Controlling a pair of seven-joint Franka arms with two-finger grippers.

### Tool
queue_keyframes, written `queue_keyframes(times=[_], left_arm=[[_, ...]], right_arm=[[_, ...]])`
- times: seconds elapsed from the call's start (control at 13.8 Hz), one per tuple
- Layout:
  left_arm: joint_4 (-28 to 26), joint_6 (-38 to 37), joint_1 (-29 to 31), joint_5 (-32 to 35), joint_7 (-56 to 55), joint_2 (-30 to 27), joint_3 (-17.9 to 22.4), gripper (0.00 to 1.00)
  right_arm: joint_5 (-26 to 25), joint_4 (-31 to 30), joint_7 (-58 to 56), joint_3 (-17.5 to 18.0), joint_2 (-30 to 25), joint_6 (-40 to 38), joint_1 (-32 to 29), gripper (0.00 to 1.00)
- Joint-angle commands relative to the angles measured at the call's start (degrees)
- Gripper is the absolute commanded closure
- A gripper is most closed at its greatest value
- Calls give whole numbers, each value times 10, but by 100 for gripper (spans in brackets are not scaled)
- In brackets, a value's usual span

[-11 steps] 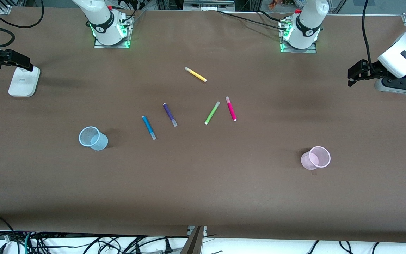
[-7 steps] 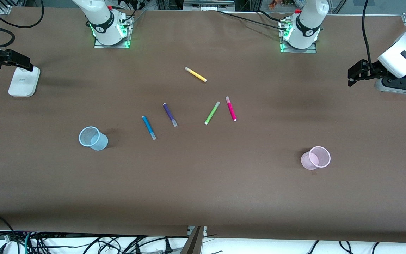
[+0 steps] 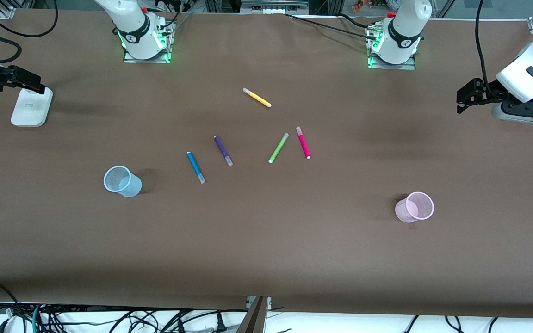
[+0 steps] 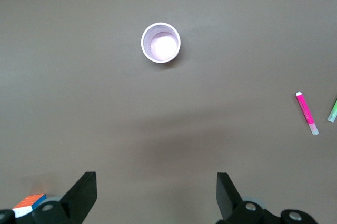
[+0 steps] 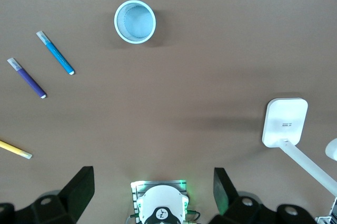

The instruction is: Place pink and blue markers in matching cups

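The pink marker (image 3: 302, 142) lies near the table's middle, beside the lime green marker (image 3: 278, 147). The blue marker (image 3: 195, 167) lies toward the right arm's end, beside the dark purple marker (image 3: 223, 150). The pale blue cup (image 3: 122, 181) stands upright past the blue marker. The pale pink cup (image 3: 414, 207) stands upright toward the left arm's end. My left gripper (image 4: 155, 192) is open and empty, high over the table's end (image 3: 467, 96); its view shows the pink cup (image 4: 160, 42) and pink marker (image 4: 306, 113). My right gripper (image 5: 151, 190) is open and empty (image 3: 26, 81); its view shows the blue cup (image 5: 135, 21) and blue marker (image 5: 55, 52).
A yellow marker (image 3: 257, 97) lies nearer the arm bases. A white stand base (image 3: 30, 106) sits at the right arm's end of the table. A small orange and blue box (image 4: 29, 203) shows at the edge of the left wrist view. Cables hang along the table's front edge.
The right gripper has shifted very slightly. The markers, the cups and the left gripper have not moved.
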Motion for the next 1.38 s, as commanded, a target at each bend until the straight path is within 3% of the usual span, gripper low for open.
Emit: queue_keyframes(times=[0.0, 0.65, 0.8, 1.09, 1.31], left_arm=[[20, -13, -6, -5, 13, 10, 6, 0], [9, -68, -14, -38, 4, 77, -1, 0], [9, -38, -10, -81, -6, 102, 0, 0], [-14, 23, -24, -88, -54, 135, -1, 0], [-54, 81, -91, -88, -147, 157, -1, 0]], right_arm=[[3, 7, 0, 5, 22, 2, 17, 0], [12, 4, -1, 6, 132, 63, 85, 0], [12, 0, -2, 6, 163, 99, 108, 0], [13, -57, -2, 6, 202, 211, 146, 0], [14, -116, 0, 11, 209, 307, 173, 0]])
